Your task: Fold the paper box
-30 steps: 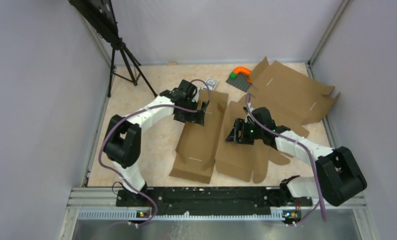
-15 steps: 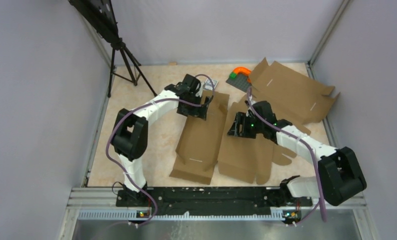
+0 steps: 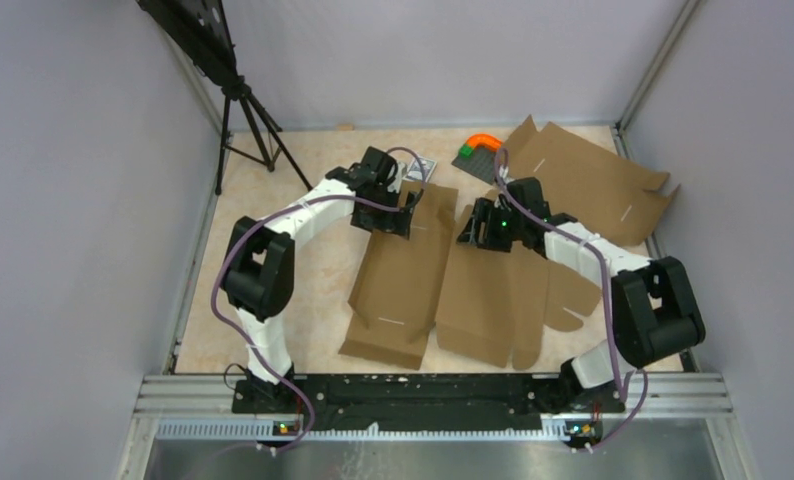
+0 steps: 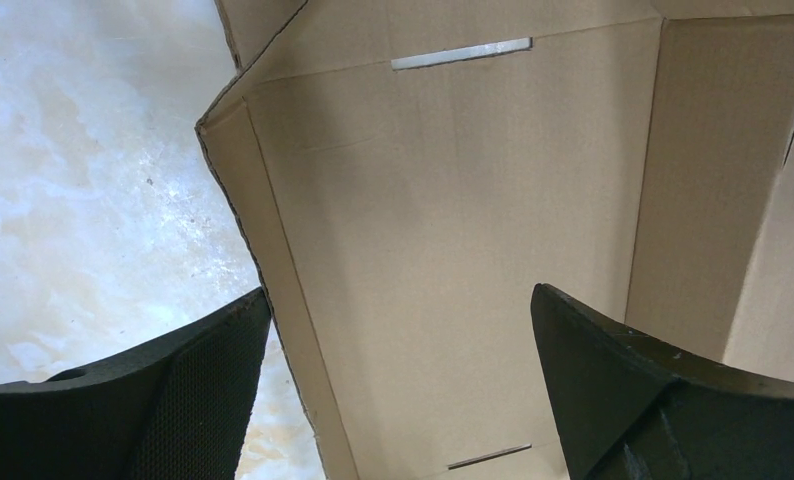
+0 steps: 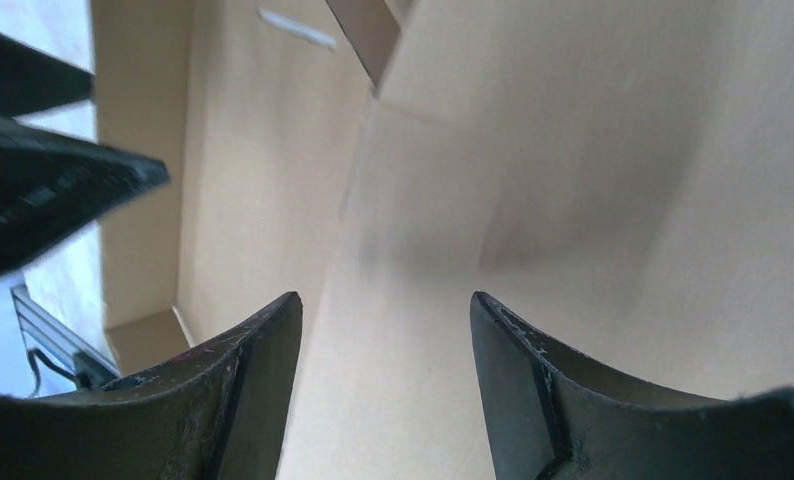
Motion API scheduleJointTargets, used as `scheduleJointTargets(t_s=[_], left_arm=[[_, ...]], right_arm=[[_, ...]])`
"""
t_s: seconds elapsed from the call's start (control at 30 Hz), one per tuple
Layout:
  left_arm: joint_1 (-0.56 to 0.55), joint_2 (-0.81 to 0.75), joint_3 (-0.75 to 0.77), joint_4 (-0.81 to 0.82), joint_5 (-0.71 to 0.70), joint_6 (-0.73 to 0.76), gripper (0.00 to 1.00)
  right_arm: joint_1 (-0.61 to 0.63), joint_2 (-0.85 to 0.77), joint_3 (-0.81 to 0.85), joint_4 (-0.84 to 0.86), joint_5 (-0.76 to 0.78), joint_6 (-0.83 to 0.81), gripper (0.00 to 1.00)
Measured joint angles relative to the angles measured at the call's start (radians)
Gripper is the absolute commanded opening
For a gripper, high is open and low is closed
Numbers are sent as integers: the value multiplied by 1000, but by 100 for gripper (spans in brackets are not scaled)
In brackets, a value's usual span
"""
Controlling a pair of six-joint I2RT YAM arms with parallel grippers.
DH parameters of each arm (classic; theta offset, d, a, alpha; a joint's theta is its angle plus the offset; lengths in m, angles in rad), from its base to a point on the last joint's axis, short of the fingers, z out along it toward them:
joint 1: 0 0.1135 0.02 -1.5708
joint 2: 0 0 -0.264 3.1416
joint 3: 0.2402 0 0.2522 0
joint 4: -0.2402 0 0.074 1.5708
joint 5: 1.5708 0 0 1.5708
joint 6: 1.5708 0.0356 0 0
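On the table between both arms lies the paper box, its long side running from near to far and leaning a bit right, with the left gripper spread wide over its far end and the right gripper parted beside it, both holding nothing.

Left arm and right arm match: white shells, chunky black joints, a purple cable snaking along each. Fingers are matte black wedges with a fine mesh texture. Tiny green light on the right wrist.
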Motion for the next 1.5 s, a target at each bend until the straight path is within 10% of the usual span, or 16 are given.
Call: scheduleJointTargets(t_s=[0.57,1.5], left_arm=[[5,-1,-45,31,29,-23,98],[6,-5,-101,55,35,-92,91]], right_arm=[[-73,305,413,45,-53,-36,93],[-92,778,842,44,-422,-125,88]])
